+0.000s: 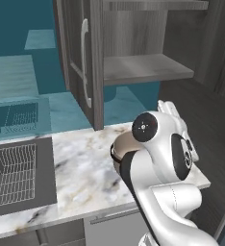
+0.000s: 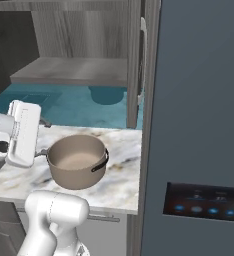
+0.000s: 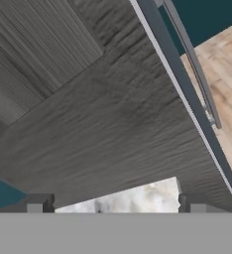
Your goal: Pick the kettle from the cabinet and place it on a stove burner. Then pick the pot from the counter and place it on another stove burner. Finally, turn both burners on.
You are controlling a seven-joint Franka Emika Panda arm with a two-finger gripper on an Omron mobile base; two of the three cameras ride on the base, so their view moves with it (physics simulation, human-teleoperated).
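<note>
The tan pot [image 2: 78, 160] with a cream inside stands on the marble counter [image 2: 124, 150]; in the left base view the arm hides most of the pot [image 1: 118, 148]. Above it the dark wood-grain cabinet [image 1: 133, 33] has its door swung open, and its grey shelf [image 1: 148, 67] is bare. My gripper [image 3: 115, 206] is open with nothing between its fingertips [image 3: 38, 203], and it faces wood-grain cabinet panels. The white hand [image 2: 21, 132] hangs above the counter, on the base's side of the pot and not touching it. The kettle and the stove burners are out of view.
The open door's silver bar handle [image 1: 85, 62] juts toward the base. A dark sink with a wire rack [image 1: 13, 173] lies left of the counter. A tall grey appliance front with a lit panel [image 2: 204, 202] walls off the right side.
</note>
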